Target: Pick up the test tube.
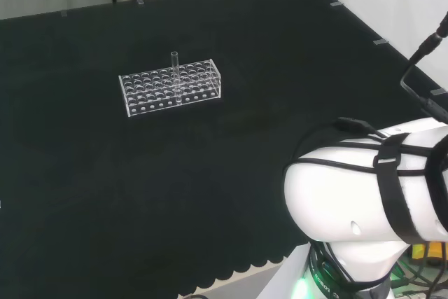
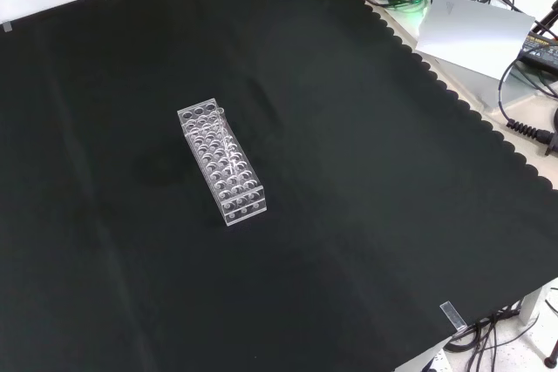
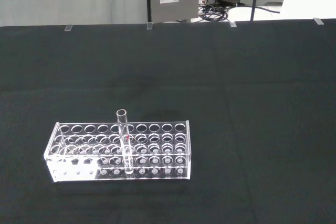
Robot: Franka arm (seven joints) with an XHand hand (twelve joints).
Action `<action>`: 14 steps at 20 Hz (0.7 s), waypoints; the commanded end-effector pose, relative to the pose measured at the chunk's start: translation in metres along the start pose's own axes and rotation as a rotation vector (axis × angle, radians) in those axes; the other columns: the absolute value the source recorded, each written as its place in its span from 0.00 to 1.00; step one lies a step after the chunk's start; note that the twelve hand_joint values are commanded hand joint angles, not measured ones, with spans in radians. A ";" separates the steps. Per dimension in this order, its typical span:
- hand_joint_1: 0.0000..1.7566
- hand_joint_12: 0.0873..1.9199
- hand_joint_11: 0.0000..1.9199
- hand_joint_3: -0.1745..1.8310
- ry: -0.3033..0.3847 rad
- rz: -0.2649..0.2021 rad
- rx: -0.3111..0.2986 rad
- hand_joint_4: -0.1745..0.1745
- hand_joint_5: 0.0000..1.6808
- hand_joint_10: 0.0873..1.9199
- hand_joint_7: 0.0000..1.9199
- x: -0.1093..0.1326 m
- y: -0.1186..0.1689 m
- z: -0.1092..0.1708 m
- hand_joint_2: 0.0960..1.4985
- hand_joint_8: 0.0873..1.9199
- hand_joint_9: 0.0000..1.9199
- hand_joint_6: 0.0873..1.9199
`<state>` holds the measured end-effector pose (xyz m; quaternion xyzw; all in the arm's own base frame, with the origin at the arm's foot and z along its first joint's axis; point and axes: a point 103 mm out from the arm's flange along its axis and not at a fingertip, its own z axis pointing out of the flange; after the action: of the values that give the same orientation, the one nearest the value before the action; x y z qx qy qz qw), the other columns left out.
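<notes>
Cloth (image 1: pixel 105 194), black and bare, lies to the left of the rack (image 1: pixel 171 87) in the head view, so nothing on that side can be struck. The rack, a clear block of many holes, is the landmark here. The test tube (image 1: pixel 175 75) stands upright in one of its holes, near the middle of the rack's length, its open mouth rising well above the rack's top; the wrist view shows it (image 3: pixel 124 140) in a row toward the nearer side of the rack (image 3: pixel 121 151), with empty holes on both sides of it. In the front view the tube is hard to tell from the rack (image 2: pixel 221 163) itself.

To the right of the rack in the head view, and well apart from it, stand the arm's white links (image 1: pixel 371 201). I cannot tell whether the hand is spread, closed or pinching anything, and nothing is near the tube yet.

Risks, as I judge them: the tube is thin, clear and hard to see against the rack, so a reach could close beside it instead of on it. A sideways approach could knock the mouth and tilt the tube in its hole, or shove the light-looking rack across the cloth. A lift that is not straight up could bind the tube in the hole and drag the rack along. Smooth glass may also slip from the hold.
</notes>
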<state>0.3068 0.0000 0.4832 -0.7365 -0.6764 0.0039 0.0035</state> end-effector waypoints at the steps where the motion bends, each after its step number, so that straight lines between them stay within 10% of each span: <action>1: 0.29 0.62 0.00 0.37 -0.009 -0.001 -0.011 0.51 0.03 0.24 0.00 0.000 0.000 0.000 0.47 0.15 0.00 0.00; 14: 0.39 0.82 0.02 0.26 0.065 -0.061 -0.023 0.34 0.17 0.46 0.08 0.006 0.044 0.012 0.52 0.41 0.07 0.00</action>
<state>0.3207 0.0004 0.4775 -0.7258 -0.6878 -0.0106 0.0045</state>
